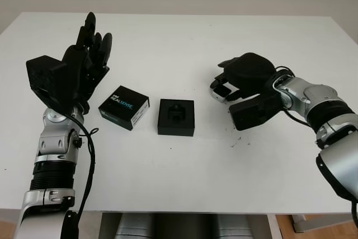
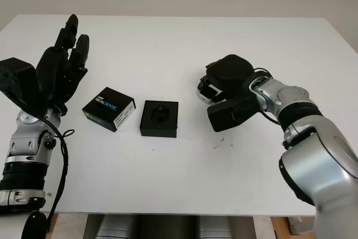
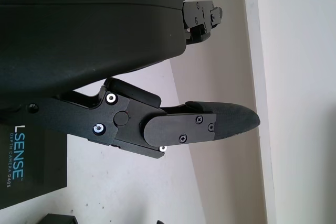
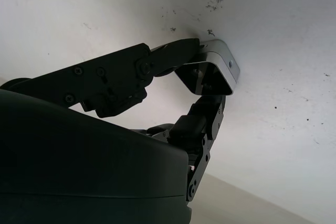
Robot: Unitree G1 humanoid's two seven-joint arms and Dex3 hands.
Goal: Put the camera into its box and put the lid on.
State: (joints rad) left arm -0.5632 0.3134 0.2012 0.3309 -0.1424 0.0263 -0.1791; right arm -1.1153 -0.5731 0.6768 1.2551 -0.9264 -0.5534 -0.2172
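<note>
1. Closest to the head camera, both arms come in from the bottom edge over the white table (image 1: 184, 183), one on each side.
2. Raised at the left side, the left hand (image 1: 89, 54) is open and holds nothing, its black fingers pointing up and away above the table surface.
3. Just beside that hand, toward the middle, lies the box lid (image 1: 124, 107), a flat black piece with white lettering on top and a white strip along one edge; part of its lettering also appears in the left wrist view (image 3: 31, 163).
4. Next to the lid, with a small gap between them, sits the box (image 1: 176, 117), a black square tray, open on top, with a shaped dark insert inside.
5. Right of the box and well apart from it, the right hand (image 1: 232, 82) is a little above the table, its fingers curled around the camera (image 4: 210, 69), a small silver block with rounded corners.
6. In the right wrist view, one finger presses the camera from one side and another bends in from the opposite side, so the block is pinched between them, a little above the tabletop.
</note>
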